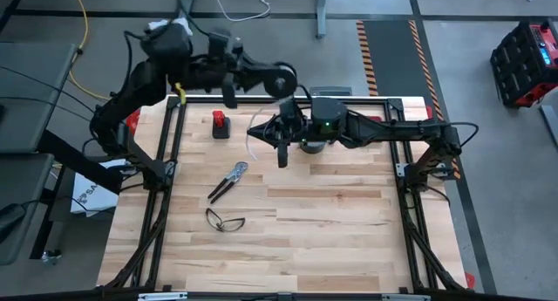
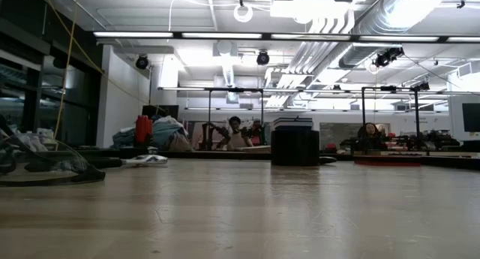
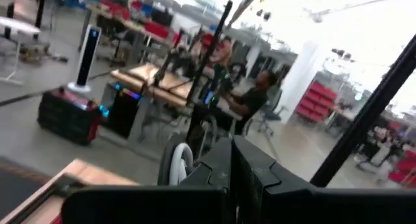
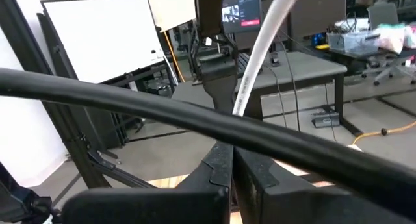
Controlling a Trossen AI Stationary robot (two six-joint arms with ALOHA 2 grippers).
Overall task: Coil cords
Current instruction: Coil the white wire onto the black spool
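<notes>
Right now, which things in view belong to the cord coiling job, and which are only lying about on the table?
For the job:
- white cord, running up from the right gripper, which is shut on it
- left gripper, shut, raised at the table's far edge

Lying about:
- pliers
- safety glasses
- small red and black object

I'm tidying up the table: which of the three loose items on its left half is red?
The small red-and-black item near the back rail. The pliers are silvery with dark handles, and the safety glasses are dark-framed and lie nearest the front.
</notes>
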